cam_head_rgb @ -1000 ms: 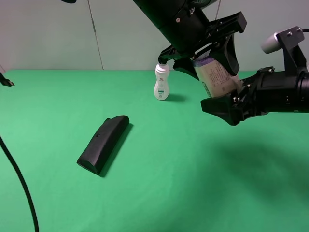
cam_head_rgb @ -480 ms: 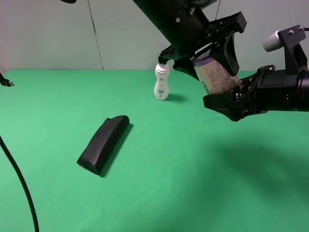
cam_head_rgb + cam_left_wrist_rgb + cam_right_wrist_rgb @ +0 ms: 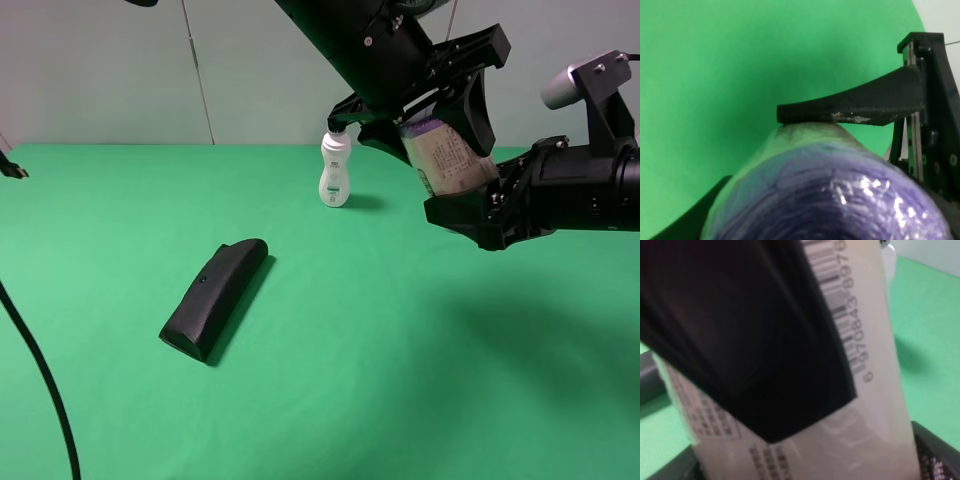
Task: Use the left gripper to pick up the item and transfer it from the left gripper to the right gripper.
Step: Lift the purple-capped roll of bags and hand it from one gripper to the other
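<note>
The item (image 3: 452, 160), a canister with a purple end and a cream printed label, hangs tilted in the air at the upper right. My left gripper (image 3: 436, 135), the black claw reaching down from above, is shut on it. In the left wrist view the purple end (image 3: 830, 195) fills the frame under one finger (image 3: 860, 102). My right gripper (image 3: 478, 205), blocky with a silver-grey cylinder, is open, its jaws on either side of the item's lower end. In the right wrist view the label (image 3: 865, 340) fills the frame, crossed by the left gripper's black finger (image 3: 740, 330).
A white bottle (image 3: 335, 172) stands on the green table (image 3: 330, 380) at the back, just left of the grippers. A long black case (image 3: 215, 298) lies at the left middle. A black cable (image 3: 40, 380) trails along the left edge.
My right gripper has moved slightly up and in around the item's lower end. The left gripper and the item have stayed in place.
</note>
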Available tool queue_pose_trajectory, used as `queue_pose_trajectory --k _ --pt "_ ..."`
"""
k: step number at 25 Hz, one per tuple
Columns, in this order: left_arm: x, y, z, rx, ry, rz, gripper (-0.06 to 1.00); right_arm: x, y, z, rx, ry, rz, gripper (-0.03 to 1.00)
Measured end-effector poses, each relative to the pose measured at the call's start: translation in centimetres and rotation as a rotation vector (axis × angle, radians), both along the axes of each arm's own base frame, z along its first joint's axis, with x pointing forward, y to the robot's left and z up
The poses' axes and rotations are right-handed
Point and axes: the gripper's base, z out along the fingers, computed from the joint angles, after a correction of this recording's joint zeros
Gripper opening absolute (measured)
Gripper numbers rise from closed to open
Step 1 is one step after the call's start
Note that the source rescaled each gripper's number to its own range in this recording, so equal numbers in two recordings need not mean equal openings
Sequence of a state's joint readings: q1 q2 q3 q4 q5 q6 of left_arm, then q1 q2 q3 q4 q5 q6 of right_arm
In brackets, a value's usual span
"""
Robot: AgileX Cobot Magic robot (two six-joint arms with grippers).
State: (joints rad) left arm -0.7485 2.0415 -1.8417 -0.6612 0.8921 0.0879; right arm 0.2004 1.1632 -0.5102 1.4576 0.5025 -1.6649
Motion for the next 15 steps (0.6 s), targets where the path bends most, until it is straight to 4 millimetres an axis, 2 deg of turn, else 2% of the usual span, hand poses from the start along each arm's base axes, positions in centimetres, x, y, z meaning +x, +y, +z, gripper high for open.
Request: queue_pose_trajectory --k 9,10,12,13,14,15 --pt "0.02 -0.01 0.01 -0.001 -0.001 0.002 0.01 0.00 -0.01 0.00 -0.003 -0.002 0.001 0.15" --pt "0.02 -0.02 0.01 -0.002 -0.001 0.002 0.13 0.00 -0.01 0.00 -0.003 -0.002 0.001 0.14" --pt "-0.02 -0.09 0.08 -0.011 0.014 0.013 0.60 0.01 -0.01 -0.01 -0.004 -0.002 0.000 0.14" --pt "-0.02 -0.10 0.09 -0.012 0.017 0.015 0.75 0.01 -0.02 -0.02 -0.006 -0.003 0.001 0.12" --pt "-0.02 -0.10 0.09 -0.012 0.018 0.015 0.85 0.01 -0.02 -0.02 -0.006 -0.003 0.001 0.10" --pt "-0.02 -0.10 0.09 -0.012 0.018 0.015 0.90 0.01 -0.02 -0.02 -0.006 -0.003 0.001 0.10"
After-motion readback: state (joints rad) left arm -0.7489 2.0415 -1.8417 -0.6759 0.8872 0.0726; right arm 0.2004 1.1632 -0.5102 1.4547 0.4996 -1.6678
